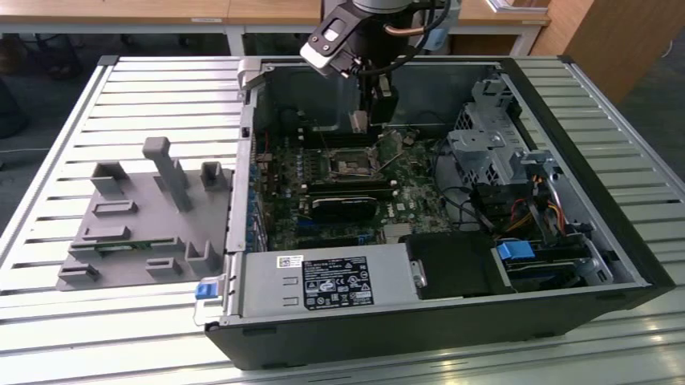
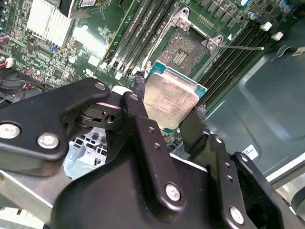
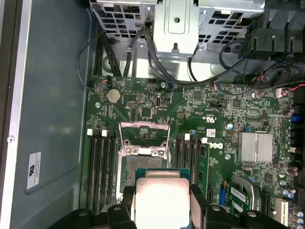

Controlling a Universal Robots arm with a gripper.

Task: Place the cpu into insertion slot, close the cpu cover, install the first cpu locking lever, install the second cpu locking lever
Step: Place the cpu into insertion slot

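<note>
The exterior view takes in the whole open computer case [image 1: 428,329] on a slatted table [image 1: 128,88], a grey holder [image 1: 128,216] at the exterior view's left, and the arm [image 1: 358,32] reaching straight down so the gripper [image 1: 360,122] hangs just above the socket [image 1: 350,164]. Both wrist views add the grip itself: two black fingers [image 2: 139,90] clamp opposite edges of the chip [image 2: 171,98], pale face toward the cameras, held in the air and not yet in the bare, dark-centred socket. In the first wrist view the cover [image 3: 144,131] stands swung open beyond the socket.
</note>
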